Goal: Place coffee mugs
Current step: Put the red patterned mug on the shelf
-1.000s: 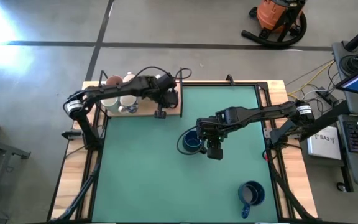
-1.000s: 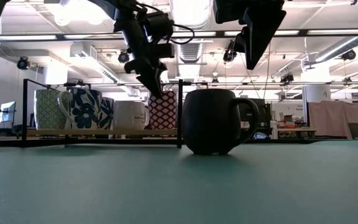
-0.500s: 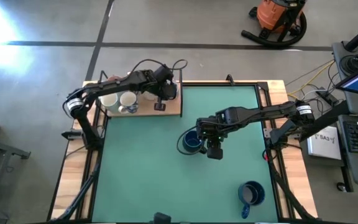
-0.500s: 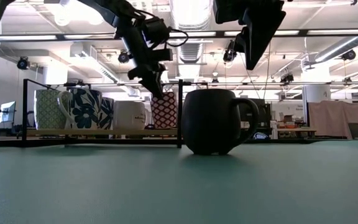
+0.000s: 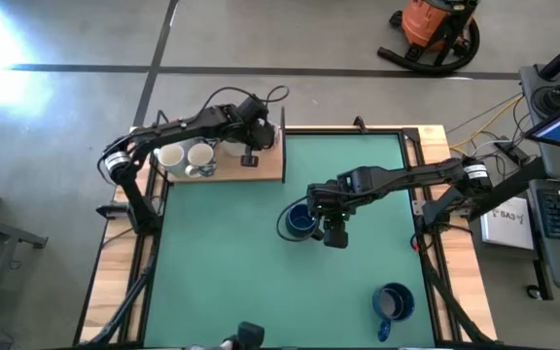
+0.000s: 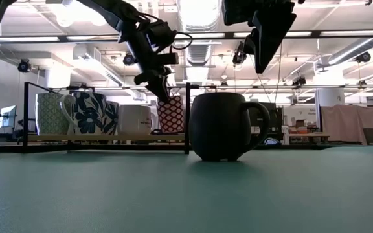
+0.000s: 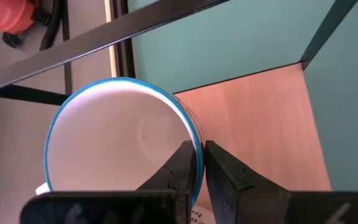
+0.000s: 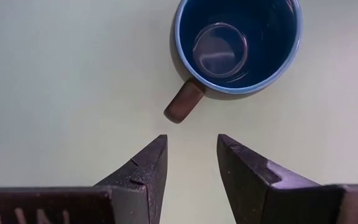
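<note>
Now left tool (image 5: 251,158), fingers closed on rim of red-and-white patterned mug, setting it on wooden rack (image 5: 265,173) beside white mug (image 7: 120,146); placement there not yet done. Right tool (image 5: 333,234), fingers parted, hovering motionless above dark blue mug (image 5: 301,220) mid-worktop (image 5: 222,272); second blue mug (image 5: 393,302) waiting near corner.

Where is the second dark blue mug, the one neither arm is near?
In the high view, the dark blue mug stands alone on the green mat's near right corner.
</note>
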You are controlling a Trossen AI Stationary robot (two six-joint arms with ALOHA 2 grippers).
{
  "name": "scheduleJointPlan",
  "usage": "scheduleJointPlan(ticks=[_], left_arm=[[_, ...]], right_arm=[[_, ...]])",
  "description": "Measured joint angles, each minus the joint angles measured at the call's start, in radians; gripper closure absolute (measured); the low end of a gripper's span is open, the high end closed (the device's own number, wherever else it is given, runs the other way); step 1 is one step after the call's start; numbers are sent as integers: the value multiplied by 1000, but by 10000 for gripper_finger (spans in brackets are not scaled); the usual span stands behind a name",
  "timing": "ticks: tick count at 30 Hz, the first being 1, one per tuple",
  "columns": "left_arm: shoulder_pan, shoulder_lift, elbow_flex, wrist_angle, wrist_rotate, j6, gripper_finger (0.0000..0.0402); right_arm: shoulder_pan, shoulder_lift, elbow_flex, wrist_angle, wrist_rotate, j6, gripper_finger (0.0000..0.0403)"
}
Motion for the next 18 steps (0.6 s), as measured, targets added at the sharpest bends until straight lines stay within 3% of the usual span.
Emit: scheduleJointPlan(ticks=[9,18], left_arm=[[5,39,2,17,-6,0,386],[6,42,33,-12,-49,-11,355]], right_arm=[[-3,0,0,-1,0,1,275],[-3,0,0,-1,0,-1,275]])
